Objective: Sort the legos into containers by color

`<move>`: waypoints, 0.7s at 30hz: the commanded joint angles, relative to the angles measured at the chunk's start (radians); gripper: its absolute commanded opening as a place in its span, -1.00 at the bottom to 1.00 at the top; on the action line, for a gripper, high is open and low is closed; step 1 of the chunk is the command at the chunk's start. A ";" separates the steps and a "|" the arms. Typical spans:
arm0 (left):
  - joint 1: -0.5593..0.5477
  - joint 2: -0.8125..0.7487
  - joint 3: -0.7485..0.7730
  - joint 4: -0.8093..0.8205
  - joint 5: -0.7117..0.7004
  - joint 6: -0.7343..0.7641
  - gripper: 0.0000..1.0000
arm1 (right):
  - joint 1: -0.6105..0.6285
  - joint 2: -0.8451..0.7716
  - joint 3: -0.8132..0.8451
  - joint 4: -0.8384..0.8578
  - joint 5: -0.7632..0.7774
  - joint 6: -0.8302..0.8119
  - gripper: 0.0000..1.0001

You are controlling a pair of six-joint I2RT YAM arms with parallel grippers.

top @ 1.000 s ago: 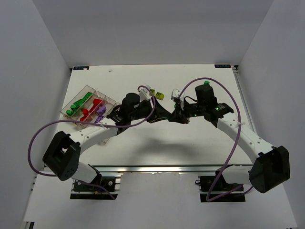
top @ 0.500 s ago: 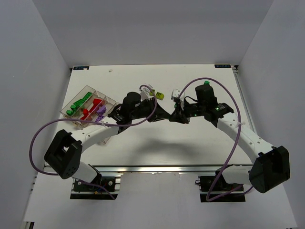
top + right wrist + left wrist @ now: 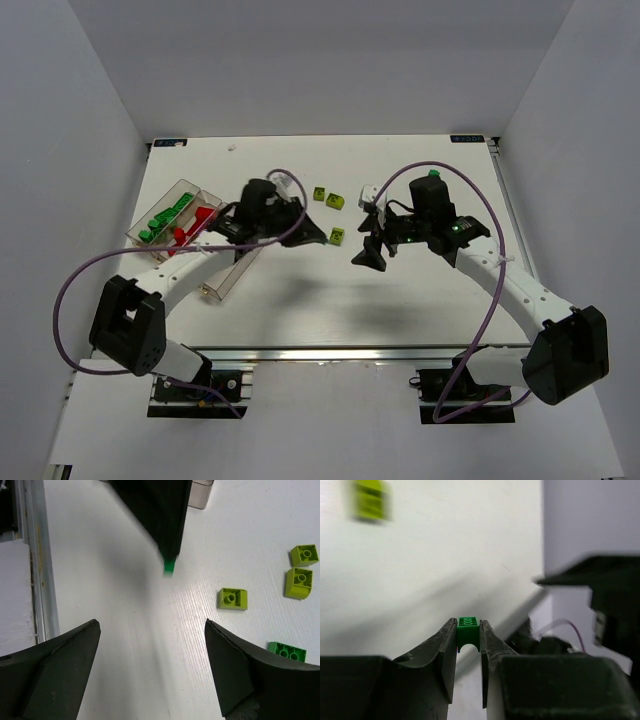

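Our left claw (image 3: 468, 630) pinches a green lego (image 3: 468, 623), bound, we judge, for the green compartment of the tray (image 3: 183, 183); right claw (image 3: 151, 625) gapes empty.

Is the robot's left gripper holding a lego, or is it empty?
Holding one. The left gripper is shut on a green lego, which is pinched between its two fingertips in the left wrist view.

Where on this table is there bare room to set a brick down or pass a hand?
Bare: the near strip of table between grippers and arm bases, and the far strip behind the yellow-green bricks. Crowded: the middle, where those bricks lie near the left gripper, shut on a green brick, and the open right gripper; also around the tray.
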 commanded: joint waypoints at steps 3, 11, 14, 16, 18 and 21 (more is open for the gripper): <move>0.286 -0.088 0.094 -0.340 -0.181 0.206 -1.00 | 0.003 -0.025 -0.016 -0.017 0.042 -0.079 0.79; 0.666 0.044 0.262 -0.440 -0.451 0.344 -1.00 | 0.002 0.026 0.016 -0.123 -0.023 -0.123 -1.00; 0.755 0.121 0.346 -0.416 -0.494 0.331 -1.00 | 0.002 0.018 0.001 -0.101 -0.001 -0.114 -1.00; 0.783 0.164 0.395 -0.417 -0.565 0.331 -1.00 | 0.000 0.010 -0.008 -0.089 0.009 -0.117 -1.00; 0.791 0.230 0.462 -0.429 -0.619 0.329 -1.00 | -0.004 0.001 -0.024 -0.068 0.028 -0.110 -1.00; 0.805 0.308 0.513 -0.417 -0.656 0.329 -1.00 | -0.020 0.003 -0.028 -0.055 0.042 -0.099 -1.00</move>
